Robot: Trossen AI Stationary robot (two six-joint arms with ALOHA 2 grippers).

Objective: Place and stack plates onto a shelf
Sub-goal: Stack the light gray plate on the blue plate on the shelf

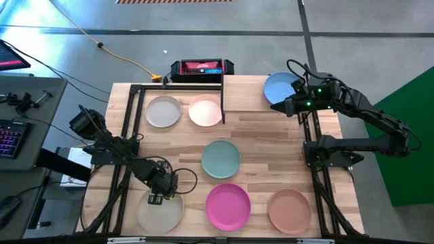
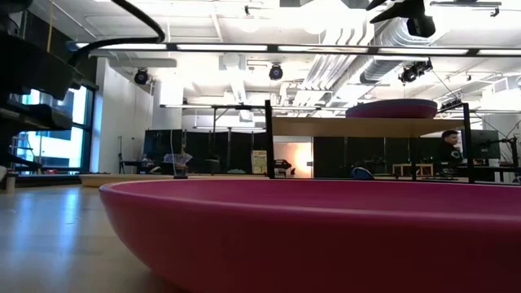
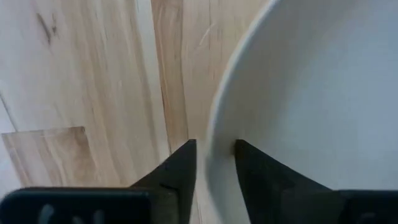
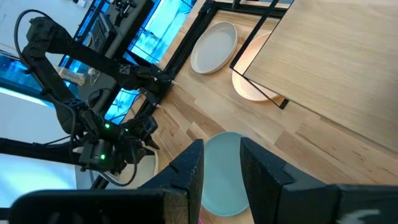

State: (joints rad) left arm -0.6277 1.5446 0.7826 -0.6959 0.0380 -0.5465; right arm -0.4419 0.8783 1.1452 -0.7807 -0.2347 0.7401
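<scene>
The shelf (image 1: 261,95) is taken as the landmark. A blue plate (image 1: 278,87) is seen resting on its top, and beside that plate the right gripper (image 1: 290,106) is held above the shelf's edge with its fingers parted and nothing between them. A grey-white plate (image 1: 163,111) and a pale pink plate (image 1: 205,111) lie beside the shelf, the pink one partly under it. Farther from the shelf a teal plate (image 1: 221,159) is set, and beyond it a magenta plate (image 1: 228,206), a tan plate (image 1: 289,210) and a cream plate (image 1: 161,211). The cream plate's rim is straddled by the fingers of the left gripper (image 3: 214,163); whether it is clamped cannot be told.
</scene>
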